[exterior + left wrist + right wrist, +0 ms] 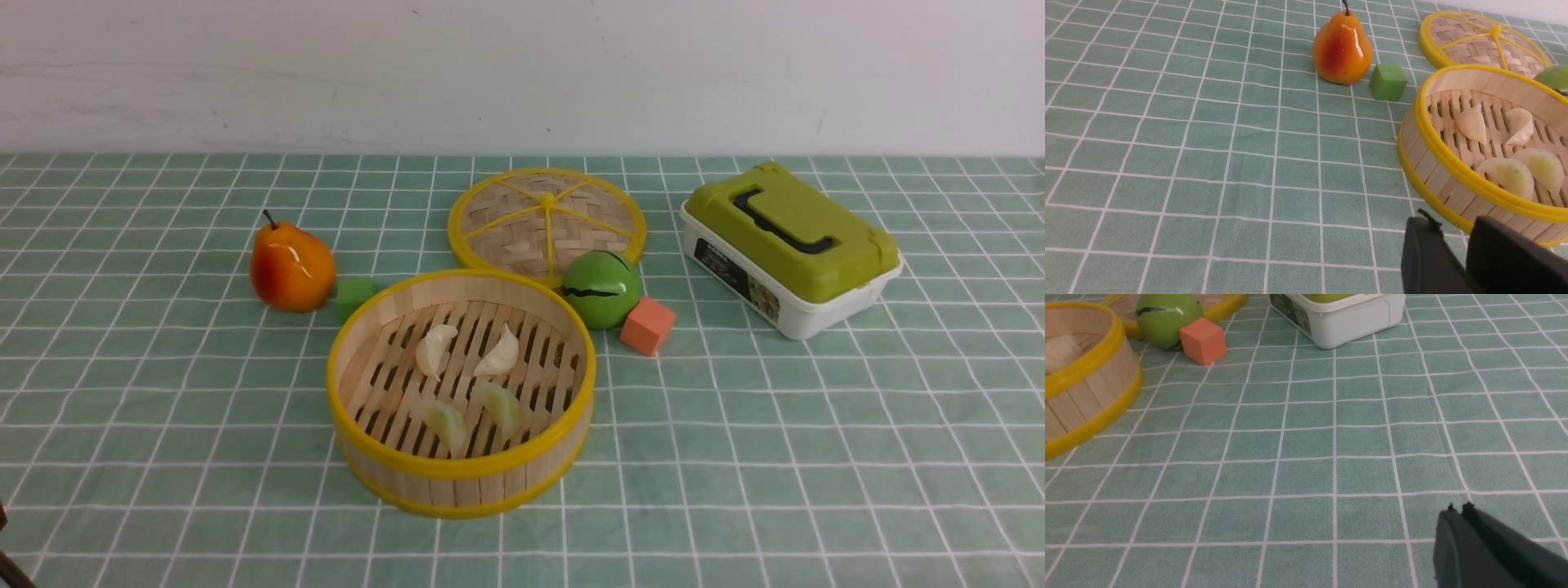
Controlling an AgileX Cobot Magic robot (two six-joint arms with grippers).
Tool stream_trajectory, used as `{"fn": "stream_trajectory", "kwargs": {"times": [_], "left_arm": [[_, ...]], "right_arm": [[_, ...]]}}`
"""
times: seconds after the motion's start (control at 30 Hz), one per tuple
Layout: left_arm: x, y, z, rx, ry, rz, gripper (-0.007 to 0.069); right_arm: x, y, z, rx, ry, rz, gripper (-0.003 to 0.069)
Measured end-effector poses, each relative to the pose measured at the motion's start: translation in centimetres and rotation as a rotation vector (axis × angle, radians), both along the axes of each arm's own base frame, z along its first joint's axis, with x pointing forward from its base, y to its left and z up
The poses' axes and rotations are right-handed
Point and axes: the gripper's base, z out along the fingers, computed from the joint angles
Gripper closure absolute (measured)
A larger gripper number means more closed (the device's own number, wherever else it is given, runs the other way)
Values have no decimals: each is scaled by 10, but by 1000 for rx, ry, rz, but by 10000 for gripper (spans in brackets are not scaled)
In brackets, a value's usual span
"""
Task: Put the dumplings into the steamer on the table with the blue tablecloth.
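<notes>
The steamer [461, 474] stands mid-table on the blue tablecloth [735, 457]. Inside it, on the slats, lie the dumplings: two creamy white ones [437, 349] [500, 353] at the back and two pale green ones [445, 420] [502, 406] at the front. The left wrist view shows the steamer's rim [1437, 147], with my left gripper [1453, 230] well above the cloth just outside the steamer wall; it is open with nothing between its fingers. My right gripper [1458, 508] is shut and empty over bare cloth, well away from the steamer [1081, 363]. Only a bit of my left gripper shows in the front view, at the lower left edge.
A pear [291, 265] and a green cube [355, 296] sit left of the steamer. Behind it lie the woven lid [545, 219], a green ball [602, 288] and an orange cube [647, 325]. A white box with a green lid [788, 245] stands at the back right.
</notes>
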Motion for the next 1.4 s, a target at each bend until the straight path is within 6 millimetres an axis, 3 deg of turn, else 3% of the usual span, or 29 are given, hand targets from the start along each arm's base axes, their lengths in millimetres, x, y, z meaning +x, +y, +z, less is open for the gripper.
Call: {"fn": "stream_trajectory", "kwargs": {"times": [0.9, 1.07, 1.17, 1.3, 1.4], "left_arm": [[0, 0, 0, 0, 0, 0, 447], [-5, 1, -15, -6, -5, -6, 442], [-20, 6, -26, -94, -37, 26, 443], [-32, 5, -35, -181, -157, 20, 517], [-31, 5, -47, -125, -225, 41, 631]], "right_arm": [[0, 0, 0, 0, 0, 0, 636], [0, 0, 0, -1, 0, 0, 628], [0, 0, 0, -1, 0, 0, 622], [0, 0, 0, -1, 0, 0, 617], [0, 0, 0, -1, 0, 0, 614]]}}
